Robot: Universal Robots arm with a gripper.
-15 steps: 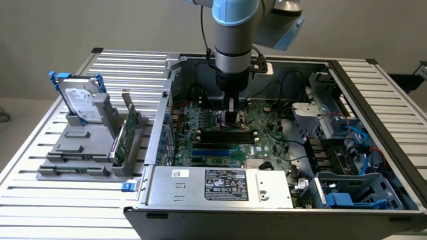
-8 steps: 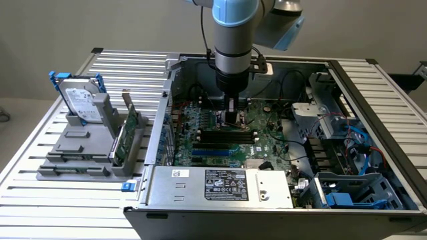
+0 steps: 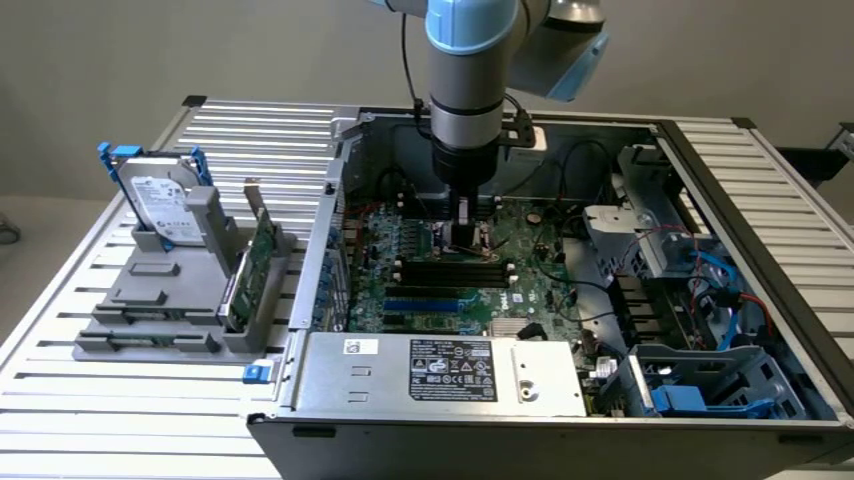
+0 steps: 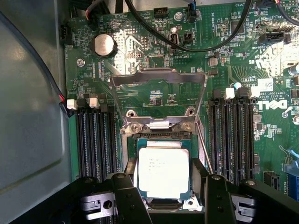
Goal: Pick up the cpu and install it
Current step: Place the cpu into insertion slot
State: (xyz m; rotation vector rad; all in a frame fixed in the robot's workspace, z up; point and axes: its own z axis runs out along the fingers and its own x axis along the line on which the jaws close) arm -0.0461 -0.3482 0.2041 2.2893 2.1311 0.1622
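Motherboard [image 4: 154,100] of an open desktop computer case [image 3: 310,300], seen from a camera on the robot's wrist and from a second camera off the arm. In the exterior view the single arm [image 3: 467,80] reaches straight down into the case, with its gripper [image 3: 463,228] low over the middle of the board. In the wrist view the gripper [image 4: 164,184] has its two black fingers [image 4: 127,189] set against opposite edges of the cpu [image 4: 163,170], so it appears to be clamped on the chip rather than standing free of it. The cpu, a small square with a silvery top and printed lettering, sits squarely over the socket [image 4: 159,125], level and lined up with the frame; whether it already rests in the socket or hangs just above it cannot be told. The socket's metal load plate [image 4: 159,77] is swung up and away, leaving the opening clear. Banks of black memory slots [image 4: 96,140] run along both sides of the socket. A hard drive [image 3: 167,205] and a green circuit card [image 3: 256,262] stand in a grey rack outside the case (neither is part of this job). The pickup looks done and the install is in hand: seating calls for a flat, gentle, well-aligned descent, since a tilted chip could damage the socket contacts.
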